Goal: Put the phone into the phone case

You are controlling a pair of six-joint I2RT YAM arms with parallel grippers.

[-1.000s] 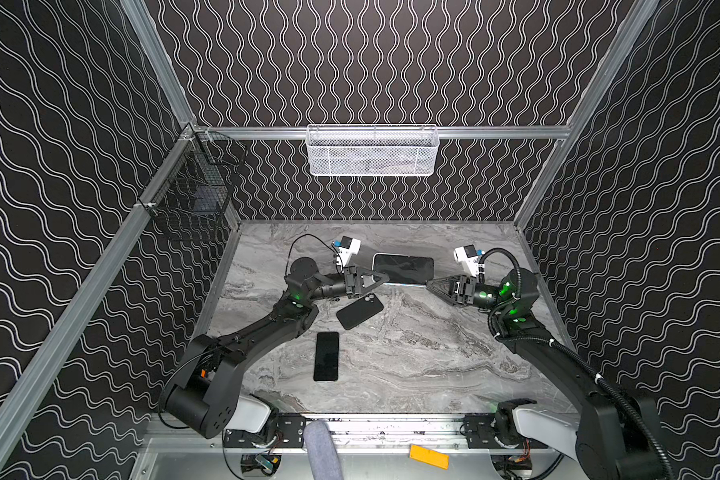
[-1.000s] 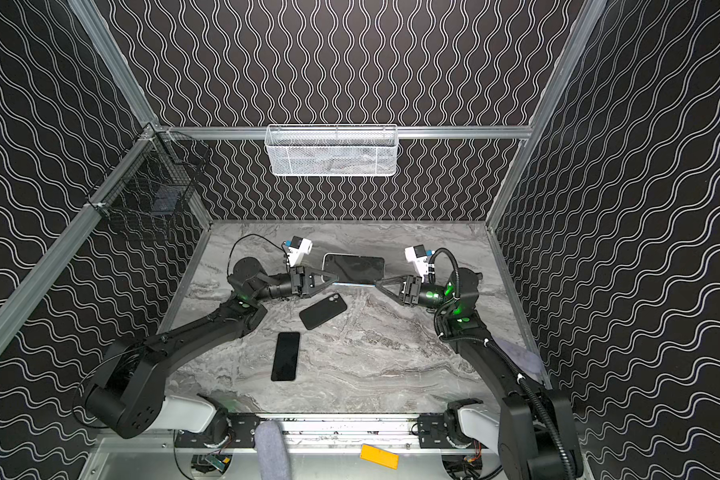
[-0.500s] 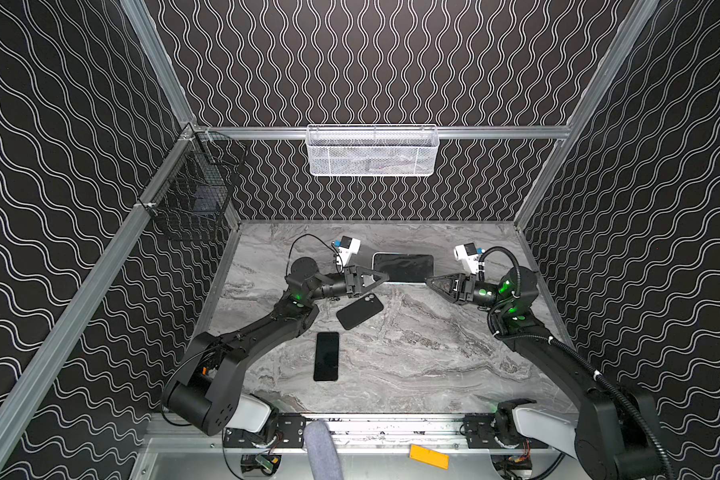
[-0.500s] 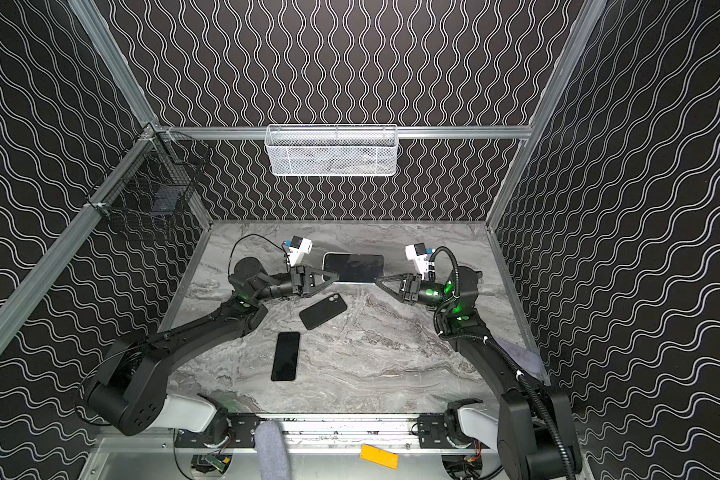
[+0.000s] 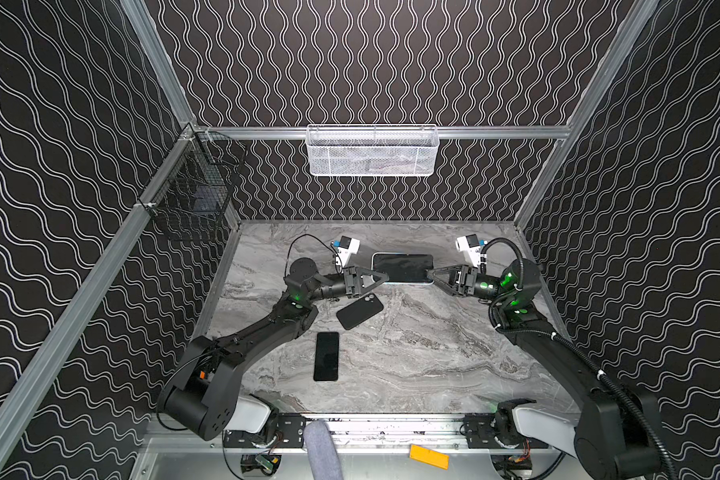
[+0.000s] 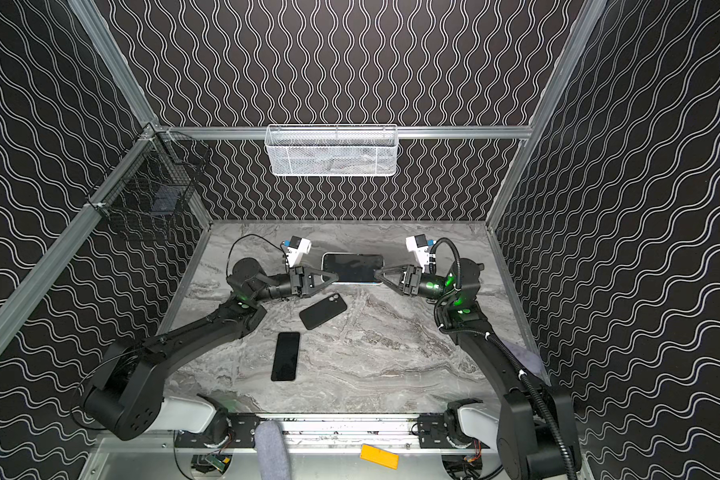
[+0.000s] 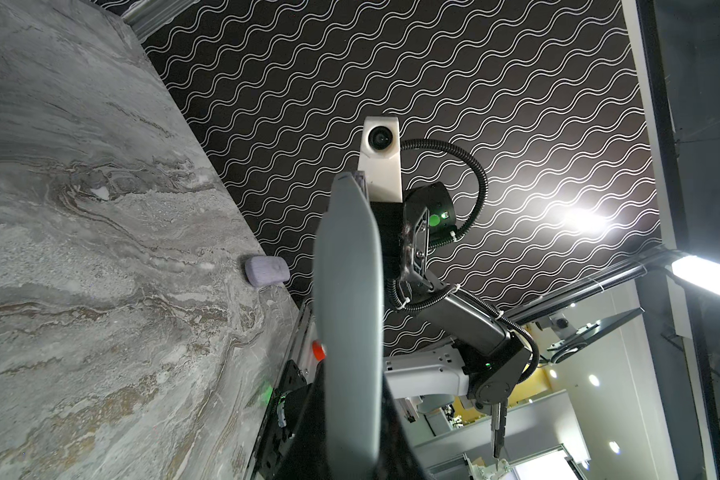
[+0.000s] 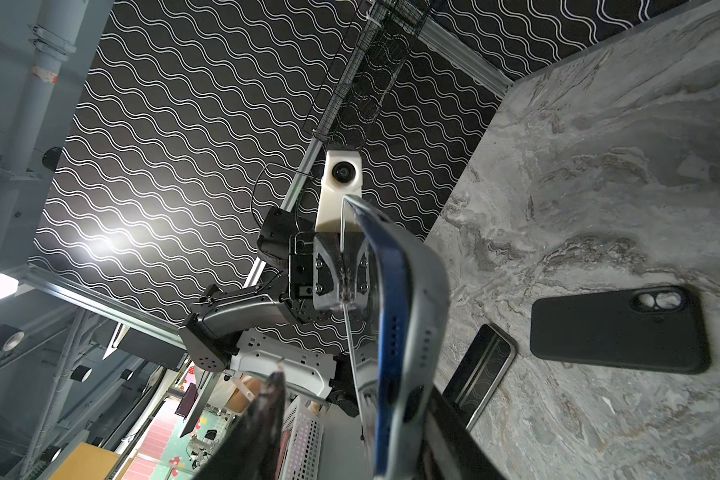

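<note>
Phone (image 5: 403, 268) hangs clamped in our left end effector (image 5: 384, 276) (the right end effector (image 5: 430, 272) gapes around it), so we should close squarely.

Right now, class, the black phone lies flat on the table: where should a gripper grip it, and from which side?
Take the black phone by its two long edges, near mid-length, coming straight down from above. It lies flat on the table, so only the thin edges offer purchase, and its narrow width probably suits the jaws.
</note>
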